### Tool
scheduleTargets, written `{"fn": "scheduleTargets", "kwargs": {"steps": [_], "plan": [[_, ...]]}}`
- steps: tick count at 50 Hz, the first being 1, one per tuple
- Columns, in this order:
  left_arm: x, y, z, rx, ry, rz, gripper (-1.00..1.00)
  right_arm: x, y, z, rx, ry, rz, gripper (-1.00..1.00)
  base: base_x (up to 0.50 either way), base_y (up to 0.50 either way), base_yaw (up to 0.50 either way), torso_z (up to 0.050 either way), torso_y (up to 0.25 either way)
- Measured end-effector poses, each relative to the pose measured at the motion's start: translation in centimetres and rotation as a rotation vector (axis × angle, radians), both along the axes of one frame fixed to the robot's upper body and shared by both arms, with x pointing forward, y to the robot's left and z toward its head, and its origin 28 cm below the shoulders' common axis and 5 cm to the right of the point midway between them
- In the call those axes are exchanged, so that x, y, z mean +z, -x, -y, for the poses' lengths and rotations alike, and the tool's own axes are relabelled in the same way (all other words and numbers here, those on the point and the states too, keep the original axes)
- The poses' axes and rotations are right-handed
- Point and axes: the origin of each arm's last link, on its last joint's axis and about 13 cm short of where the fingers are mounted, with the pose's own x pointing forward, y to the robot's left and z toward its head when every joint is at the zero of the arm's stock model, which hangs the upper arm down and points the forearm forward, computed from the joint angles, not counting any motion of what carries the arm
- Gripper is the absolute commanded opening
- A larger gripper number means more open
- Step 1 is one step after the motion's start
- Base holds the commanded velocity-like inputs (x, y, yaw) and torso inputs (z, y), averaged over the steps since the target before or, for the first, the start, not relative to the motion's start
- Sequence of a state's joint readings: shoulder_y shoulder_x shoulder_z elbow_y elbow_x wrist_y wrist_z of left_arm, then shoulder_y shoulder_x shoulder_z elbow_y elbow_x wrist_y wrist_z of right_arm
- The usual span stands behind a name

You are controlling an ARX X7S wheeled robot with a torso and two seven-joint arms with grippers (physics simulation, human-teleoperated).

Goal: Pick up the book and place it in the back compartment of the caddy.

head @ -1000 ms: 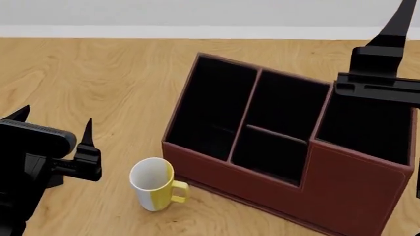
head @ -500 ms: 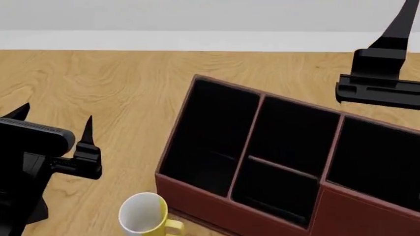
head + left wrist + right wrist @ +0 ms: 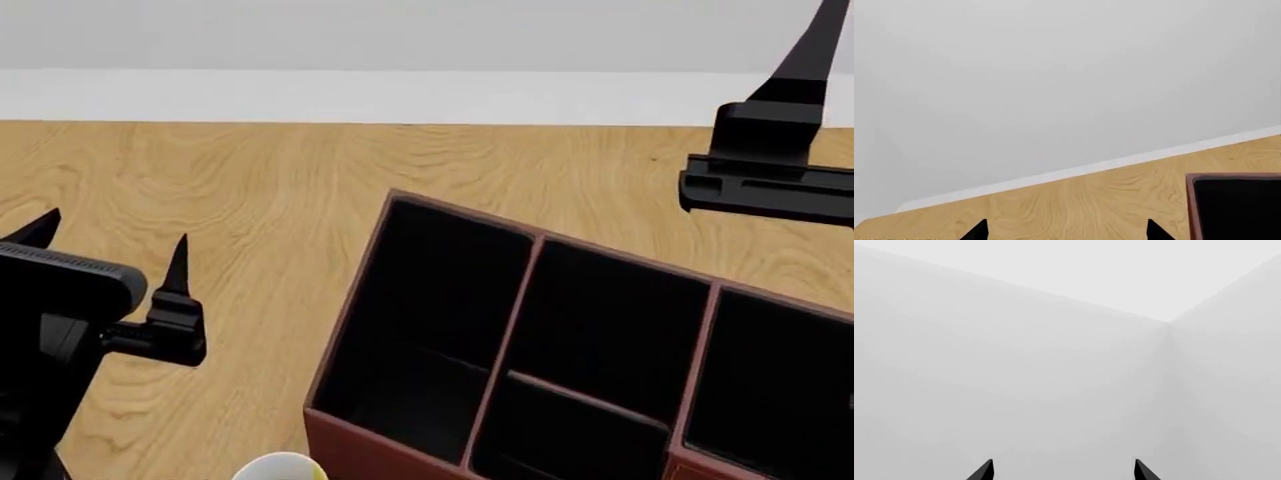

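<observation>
A sliver of the dark book shows at the bottom left of the head view, beside my left gripper. The caddy [image 3: 367, 452], red-brown with black-lined sections, fills the lower right of the head view, and one corner of it [image 3: 1191, 210] shows in the left wrist view. My left gripper [image 3: 114, 232] is open at the left, well clear of the caddy, with bare wood between its tips [image 3: 1067, 231]. My right gripper [image 3: 1062, 470] is open too, faces a blank grey wall and holds nothing. One of its fingers [image 3: 807, 55] rises at the far right, beyond the caddy's back rim.
A white-and-yellow mug [image 3: 280, 468] peeks in at the bottom edge, just left of the caddy's front corner. The wooden table [image 3: 240, 190] runs back to a pale wall.
The head view has tilted upward: caddy and mug have slid down the picture, the mug nearly out of it. Both grippers keep their places in the view and stay open.
</observation>
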State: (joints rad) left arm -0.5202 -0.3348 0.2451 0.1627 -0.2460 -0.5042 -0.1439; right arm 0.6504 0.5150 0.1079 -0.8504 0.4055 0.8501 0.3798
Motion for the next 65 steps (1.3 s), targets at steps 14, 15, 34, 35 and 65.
{"fn": "scheduleTargets", "kwargs": {"steps": [14,15,34,35,65], "plan": [[-0.14,0.02,0.02,0.003,0.009,-0.018,1.00,0.06,0.10,-0.02,-0.001,-0.002,0.009,1.00,0.00,0.00,0.00,0.000,-0.090],[-0.15,0.02,0.02,0.003,0.009,-0.019,1.00,0.06,0.10,-0.02,-0.001,-0.002,0.010,1.00,0.00,0.00,0.00,0.000,-0.178],[-0.13,-0.08,0.03,0.003,0.010,-0.027,1.00,0.18,0.15,-0.04,-0.002,-0.004,0.014,1.00,0.00,0.00,0.00,0.000,-0.178],[-0.13,-0.09,0.03,0.003,0.010,-0.027,1.00,0.18,0.15,-0.04,-0.002,-0.004,0.014,1.00,0.00,0.00,0.00,0.000,-0.178],[0.12,0.03,0.08,-0.003,-0.003,-0.032,1.00,0.11,0.21,0.05,-0.002,-0.010,0.016,1.00,0.00,0.00,0.00,0.000,-0.073]]}}
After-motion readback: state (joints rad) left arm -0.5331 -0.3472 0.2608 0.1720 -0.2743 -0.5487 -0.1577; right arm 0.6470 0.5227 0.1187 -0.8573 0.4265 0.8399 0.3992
